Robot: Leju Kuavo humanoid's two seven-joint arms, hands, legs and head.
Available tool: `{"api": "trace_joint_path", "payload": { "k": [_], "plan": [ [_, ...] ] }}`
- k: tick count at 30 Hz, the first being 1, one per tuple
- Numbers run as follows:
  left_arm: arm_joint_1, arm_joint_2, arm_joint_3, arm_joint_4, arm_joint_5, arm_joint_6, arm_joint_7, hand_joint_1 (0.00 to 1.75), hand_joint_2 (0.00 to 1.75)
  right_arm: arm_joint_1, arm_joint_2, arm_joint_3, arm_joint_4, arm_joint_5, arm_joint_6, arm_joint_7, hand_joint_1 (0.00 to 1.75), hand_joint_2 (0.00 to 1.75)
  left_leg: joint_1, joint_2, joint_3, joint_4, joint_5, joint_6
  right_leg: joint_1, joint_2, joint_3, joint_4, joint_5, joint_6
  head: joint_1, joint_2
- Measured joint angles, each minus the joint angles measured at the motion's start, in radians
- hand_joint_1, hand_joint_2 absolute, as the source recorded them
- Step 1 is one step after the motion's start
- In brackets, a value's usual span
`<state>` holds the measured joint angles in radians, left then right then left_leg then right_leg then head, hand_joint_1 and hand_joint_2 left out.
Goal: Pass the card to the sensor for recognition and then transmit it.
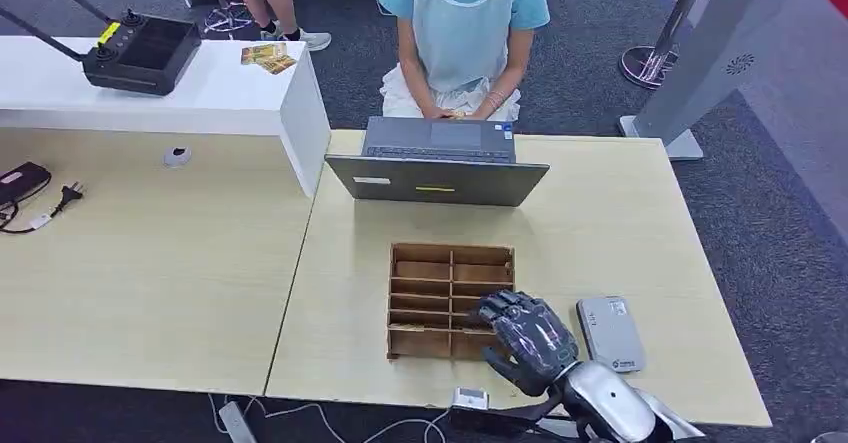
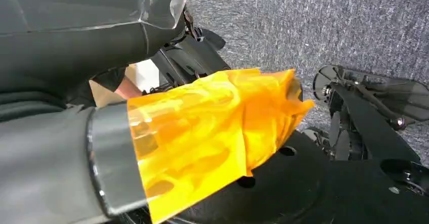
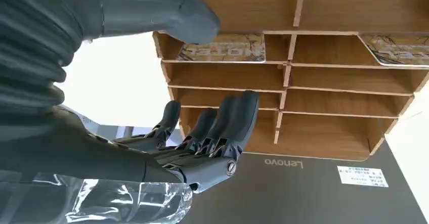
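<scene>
The right hand (image 1: 527, 335) hovers over the near right corner of the wooden compartment rack (image 1: 450, 299), fingers (image 3: 222, 128) spread slightly apart and gently curved, holding nothing. In the right wrist view two cards lie in the rack's slots: one card (image 3: 222, 49) just beyond the thumb (image 3: 167, 11), and a second card (image 3: 399, 49) in the neighbouring column. The grey sensor (image 1: 610, 333) lies flat on the table (image 1: 620, 223) at about three o'clock from the hand, just beside it. An open laptop (image 1: 437, 178) stands at twelve o'clock from the rack, with a seated person (image 1: 462, 33) behind it. The left hand (image 2: 212, 138), wrapped in orange film, hangs over the floor; whether its fingers are spread or closed cannot be told.
</scene>
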<state>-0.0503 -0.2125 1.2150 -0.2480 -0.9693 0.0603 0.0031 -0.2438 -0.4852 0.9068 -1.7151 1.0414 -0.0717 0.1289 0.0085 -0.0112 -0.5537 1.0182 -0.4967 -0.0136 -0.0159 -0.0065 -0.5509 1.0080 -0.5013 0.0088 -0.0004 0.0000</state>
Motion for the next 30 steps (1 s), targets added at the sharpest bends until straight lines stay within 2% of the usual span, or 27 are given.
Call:
{"api": "trace_joint_path", "payload": {
  "k": [11, 25, 30],
  "plan": [
    [0.000, -0.001, 0.006, 0.000, 0.000, 0.000, 0.000, 0.00, 0.00, -0.015, 0.001, 0.010, 0.017, 0.005, 0.000, 0.017, 0.75, 1.75, 0.000, 0.000, 0.000, 0.000, 0.000, 0.000, 0.000, 0.000, 0.000, 0.000, 0.000, 0.000, 0.000, 0.000],
    [0.000, -0.002, 0.015, -0.001, 0.000, 0.000, 0.000, 0.00, 0.00, -0.017, 0.005, 0.011, 0.039, 0.017, -0.002, 0.039, 0.89, 1.75, 0.000, 0.000, 0.000, 0.000, 0.000, 0.000, 0.000, 0.000, 0.000, 0.000, 0.000, 0.000, 0.000, 0.000],
    [0.000, -0.002, 0.018, -0.001, 0.000, 0.000, -0.002, 0.00, 0.00, -0.014, 0.005, 0.010, 0.050, 0.017, -0.002, 0.039, 0.89, 1.75, 0.000, 0.000, 0.000, 0.000, 0.000, 0.000, 0.000, 0.000, 0.000, 0.000, 0.000, 0.000, 0.000, 0.000]
  ]
}}
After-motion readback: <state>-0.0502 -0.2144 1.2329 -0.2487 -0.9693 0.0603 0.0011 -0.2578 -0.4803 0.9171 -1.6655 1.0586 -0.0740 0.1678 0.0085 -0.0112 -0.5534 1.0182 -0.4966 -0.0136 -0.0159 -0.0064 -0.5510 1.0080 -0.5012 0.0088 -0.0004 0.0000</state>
